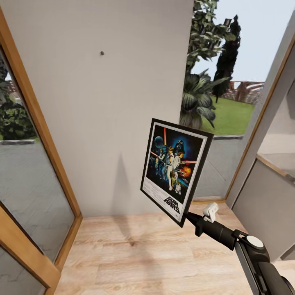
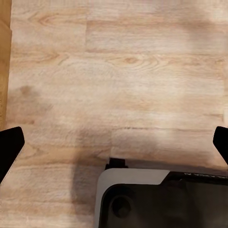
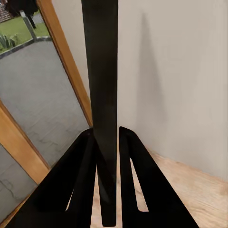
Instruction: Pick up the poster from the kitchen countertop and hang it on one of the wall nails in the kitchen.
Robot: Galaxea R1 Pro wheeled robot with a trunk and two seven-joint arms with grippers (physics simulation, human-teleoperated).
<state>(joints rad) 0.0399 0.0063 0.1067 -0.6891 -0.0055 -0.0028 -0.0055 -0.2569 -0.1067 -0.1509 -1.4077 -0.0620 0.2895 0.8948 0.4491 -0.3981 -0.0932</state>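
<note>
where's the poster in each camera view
Head view: the poster is right of centre, tilted, its lower corner clamped in the right tool.
Right wrist view: seen edge-on, a dark vertical strip between the fingers.
Left wrist view: not in it.
Shared landmark: the pale grey wall.

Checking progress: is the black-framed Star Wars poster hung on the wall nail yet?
Not hung. The black-framed Star Wars poster, tilted, is held by the right gripper, below the wall nail.
</note>
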